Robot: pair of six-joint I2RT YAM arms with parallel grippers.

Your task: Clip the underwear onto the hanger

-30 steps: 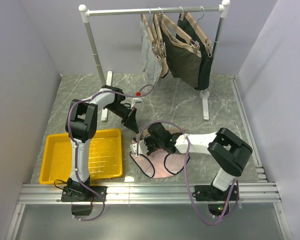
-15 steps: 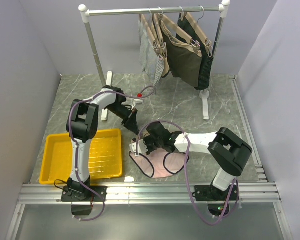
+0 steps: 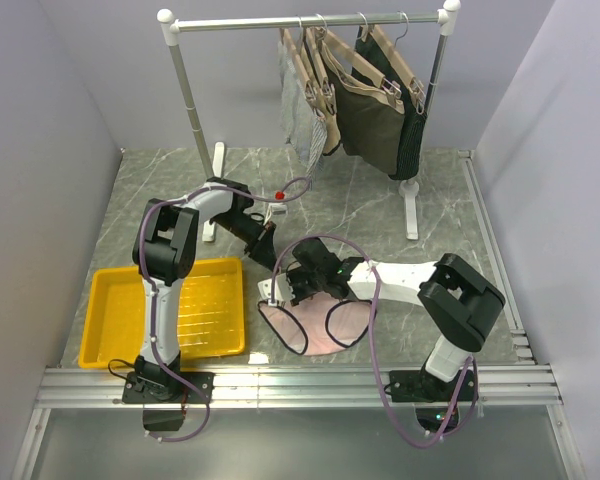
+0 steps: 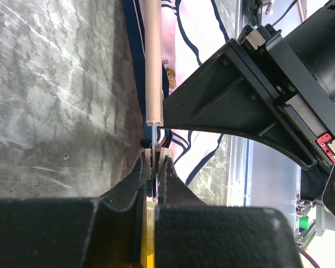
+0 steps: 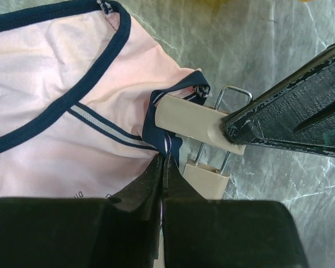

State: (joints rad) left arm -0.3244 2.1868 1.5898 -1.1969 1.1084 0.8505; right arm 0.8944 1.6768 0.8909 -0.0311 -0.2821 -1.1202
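**While both pincers grip, the first clip sits at the waistband**

Since the left pincer point(image 4: 155, 165) is pressed together on the tabs of the end clip point(image 5: 191, 121) of the hanger point(image 4: 152, 56), that clip looks squeezed and ready to take cloth. The right pincer point(image 5: 163, 163) is pressed together too, pinching the navy edging of the underwear point(image 3: 325, 325) right against the clip's plate. The underwear lies spread on the counter point(image 3: 380, 210) at the near side, just right of the yellow tray point(image 3: 110, 345). The hanger is at its far left corner, with the bar running over the pink cloth.

By my judgement the task is at the first of two clips. The edging is tucked beneath the clip's plate, but I cannot tell whether the clip bites it. Still to do: let the clip close on the cloth, then fasten the other corner.

Against a second ago little differs. Both arms sit nearly where they were, and both grips are unchanged.
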